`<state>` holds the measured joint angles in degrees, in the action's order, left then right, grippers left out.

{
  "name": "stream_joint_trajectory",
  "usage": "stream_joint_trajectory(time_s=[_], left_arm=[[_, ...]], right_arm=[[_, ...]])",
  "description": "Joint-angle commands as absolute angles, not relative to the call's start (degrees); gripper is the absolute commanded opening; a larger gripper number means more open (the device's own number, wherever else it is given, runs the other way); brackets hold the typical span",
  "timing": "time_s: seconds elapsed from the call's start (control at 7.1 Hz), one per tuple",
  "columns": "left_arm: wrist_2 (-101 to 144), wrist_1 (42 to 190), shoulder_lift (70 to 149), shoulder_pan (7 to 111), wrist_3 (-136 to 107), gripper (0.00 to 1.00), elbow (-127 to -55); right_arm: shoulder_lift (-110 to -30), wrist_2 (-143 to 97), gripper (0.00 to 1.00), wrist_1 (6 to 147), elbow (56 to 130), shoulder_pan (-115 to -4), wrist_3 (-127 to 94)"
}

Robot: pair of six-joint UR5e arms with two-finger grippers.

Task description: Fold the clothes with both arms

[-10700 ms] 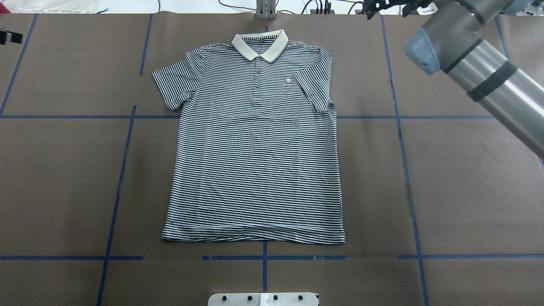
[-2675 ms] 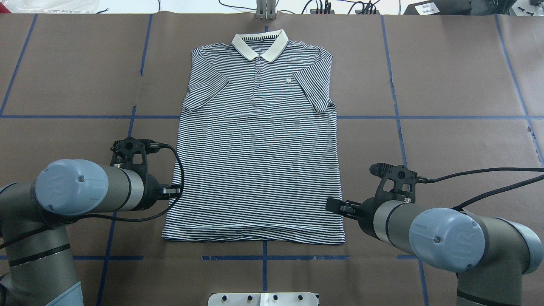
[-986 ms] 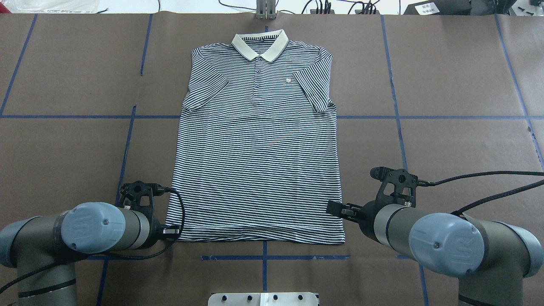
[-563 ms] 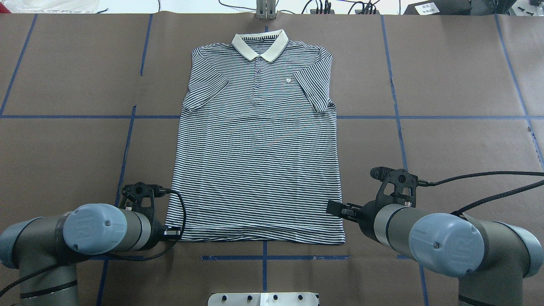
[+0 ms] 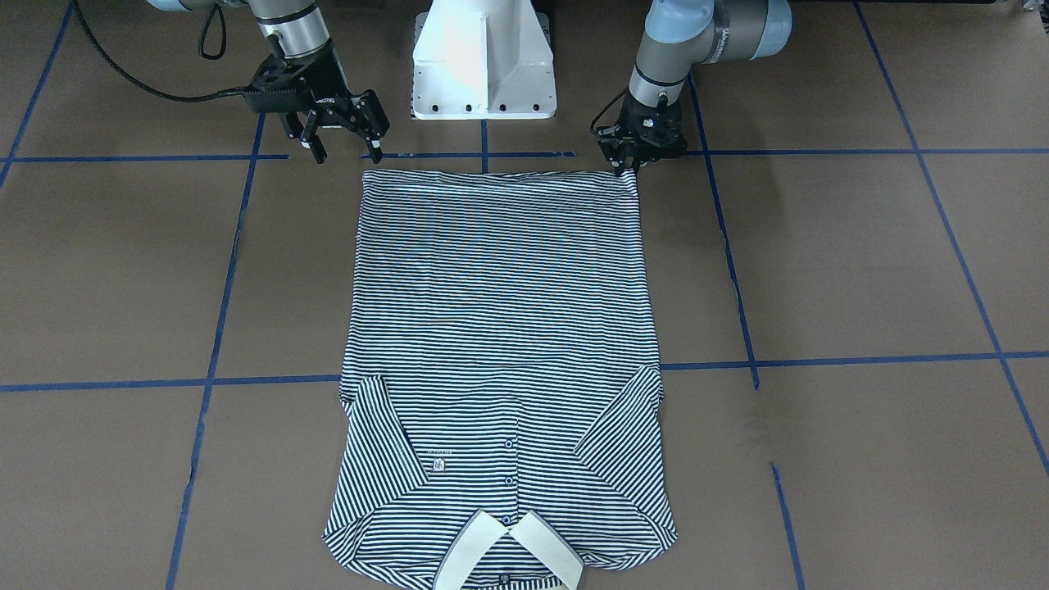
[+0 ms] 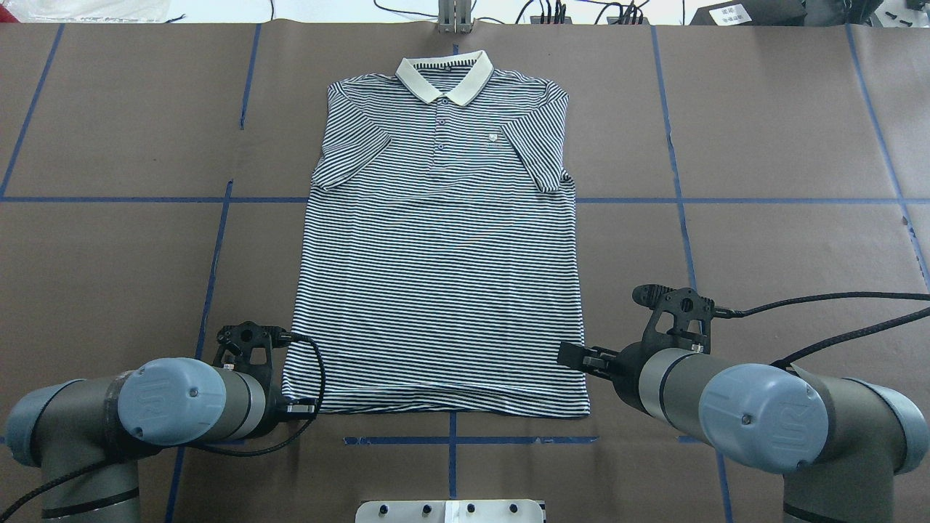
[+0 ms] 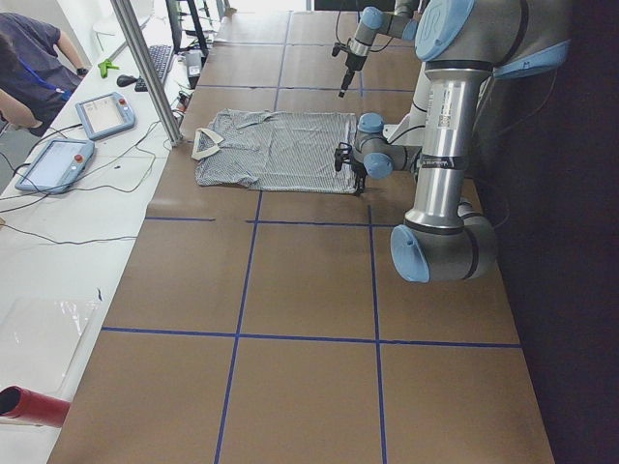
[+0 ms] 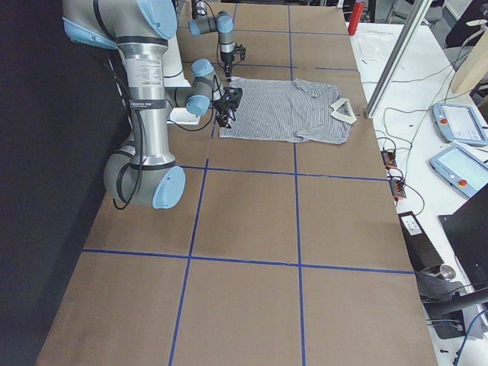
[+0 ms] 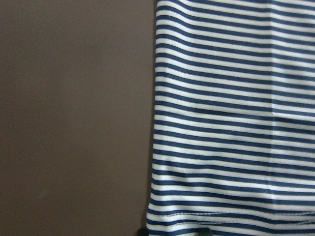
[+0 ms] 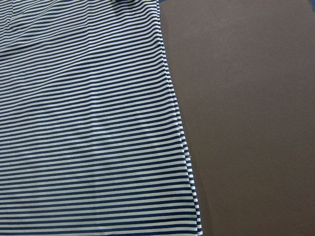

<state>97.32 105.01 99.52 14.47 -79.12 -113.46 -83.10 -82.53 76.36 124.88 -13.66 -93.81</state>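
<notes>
The brown bench (image 5: 819, 270) carries the striped polo shirt (image 5: 500, 311) laid flat, collar (image 5: 508, 553) on the side away from the robot. The left hand (image 5: 629, 168) sits at one hem corner, its grip impossible to tell; the right hand (image 5: 346, 154) hovers spread just beside the other corner.

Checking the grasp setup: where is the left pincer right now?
In the front-facing view the left pincer is at upper right, pointing down at the polo shirt hem corner nearest the robot, to the right of the white pedestal base.
</notes>
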Motion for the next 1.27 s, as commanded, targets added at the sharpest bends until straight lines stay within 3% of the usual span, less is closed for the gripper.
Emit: stream_joint_trajectory(time_s=[0.0,0.42,0.56,0.84,1.13], left_arm=[[97.2,104.9,99.8,14.6,-78.9,0.00,-113.6],[97.1,104.7,99.8,15.5,-78.8,0.00,-113.7],[97.1,104.7,99.8,15.6,-78.8,0.00,-113.9],[97.1,104.7,99.9,15.6,-79.1,0.00,-114.2],[97.2,104.7,100.4,15.6,-79.1,0.00,-114.2]], right_arm=[[-83.0,-82.5,0.98,76.3,124.9,-13.6,-93.8],[-82.7,-82.2,0.98,76.4,124.8,-13.3,-93.9],[-82.4,-79.7,0.93,76.6,124.7,-11.5,-95.6],[-81.5,-76.0,0.74,82.5,124.4,-7.3,-104.2],[-79.5,-72.4,0.67,85.7,120.2,-4.1,-106.2]])
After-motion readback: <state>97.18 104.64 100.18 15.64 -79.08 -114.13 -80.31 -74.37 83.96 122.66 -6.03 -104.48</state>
